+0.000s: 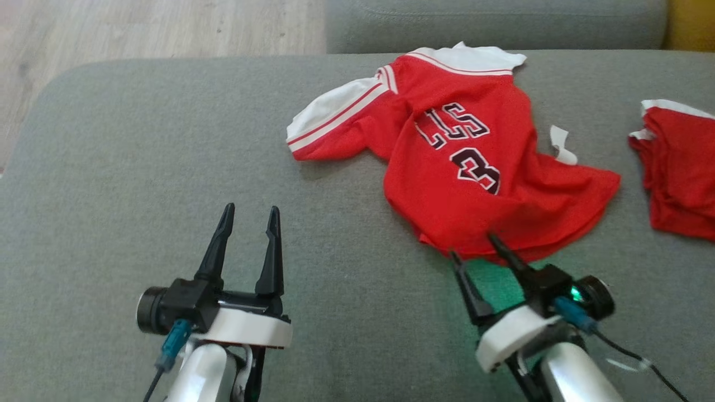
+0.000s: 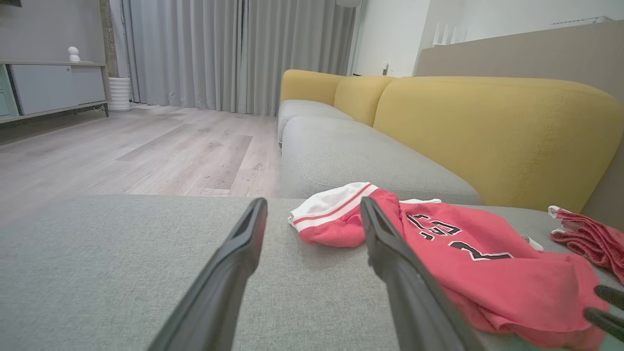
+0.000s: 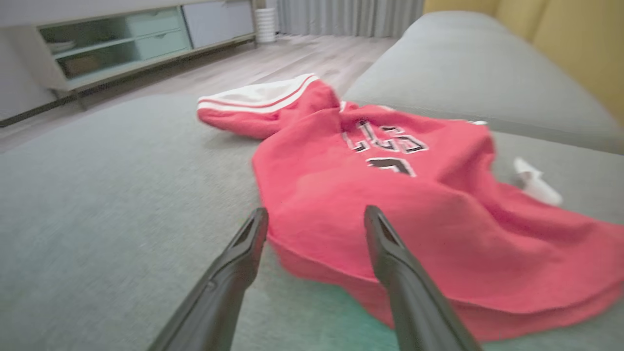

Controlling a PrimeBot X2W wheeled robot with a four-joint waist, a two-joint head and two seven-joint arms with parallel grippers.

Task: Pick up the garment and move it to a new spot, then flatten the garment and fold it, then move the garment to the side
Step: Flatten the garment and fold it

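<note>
The grey seat (image 1: 139, 167) carries everything. The jersey (image 1: 475, 184) lies crumpled on it, right of centre, number side up. One sleeve is thrown out to the left and the hem is bunched on the side nearest the robot. A second red cloth (image 1: 678, 173) lies apart to its right.

The right gripper (image 1: 472, 245) has its jaws spread wide and holds nothing. Its tips are at the near hem, one finger over the fabric edge and the other just off it. The left gripper (image 1: 251, 209) is equally spread and empty, over bare seat well left of the jersey. A small white tag (image 1: 561, 145) sits at the jersey's right edge; whether it is attached I cannot tell.

The main risk is the pinch. The hem looks layered, so closing here may catch only the top fold and let the rest slide out. The seat is soft, so pressing lower could drive the tips into the upholstery. Lifting by this one point would likely leave the jersey hanging twisted and harder to flatten. A carry to the right could drag it into the second cloth, and the tag may end up folded under.
</note>
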